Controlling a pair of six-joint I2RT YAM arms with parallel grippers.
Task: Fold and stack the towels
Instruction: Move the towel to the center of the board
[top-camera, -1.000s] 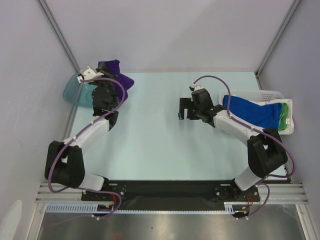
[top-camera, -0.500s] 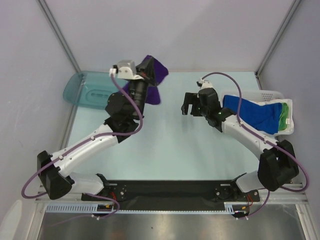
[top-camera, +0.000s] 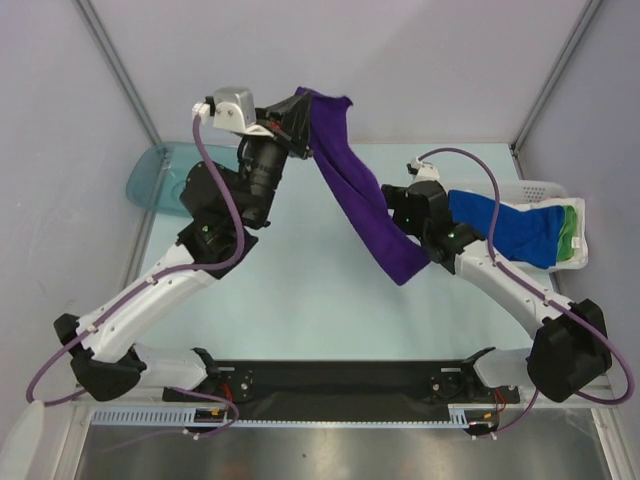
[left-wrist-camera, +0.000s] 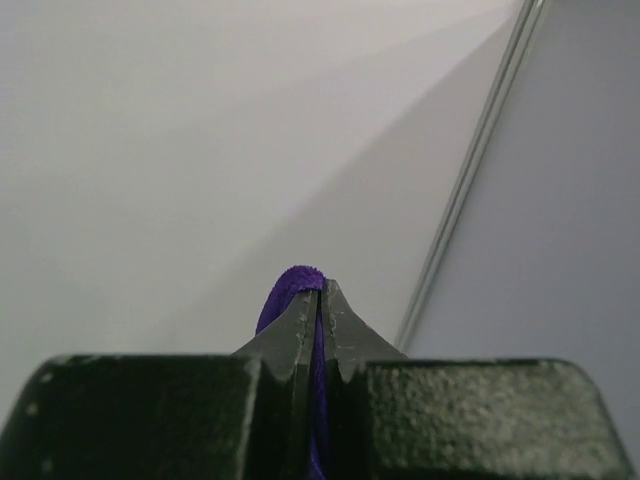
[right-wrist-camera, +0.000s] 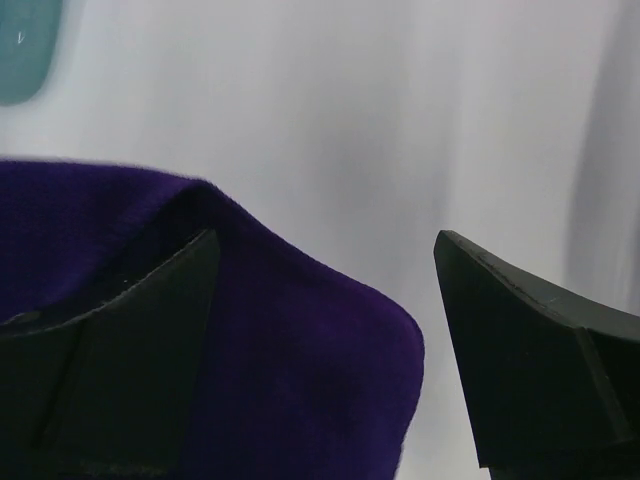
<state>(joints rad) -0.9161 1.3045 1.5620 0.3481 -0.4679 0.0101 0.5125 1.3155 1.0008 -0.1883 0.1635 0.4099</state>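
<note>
A purple towel hangs in the air in a long diagonal strip from my left gripper down to the table's middle. My left gripper is shut on the towel's top corner, raised high near the back wall. My right gripper is open at the towel's lower part; in the right wrist view the purple cloth lies between its fingers, draped over the left one. A blue towel and a green towel lie in the white basket.
A teal tray lies at the table's back left. The white basket stands at the right edge. Grey walls enclose the pale table on three sides.
My left arm has lifted the purple towel from beside the teal tray and swung it right and up; it now hangs stretched out. My right gripper has moved only a little; the towel's lower part has swung over to it.
</note>
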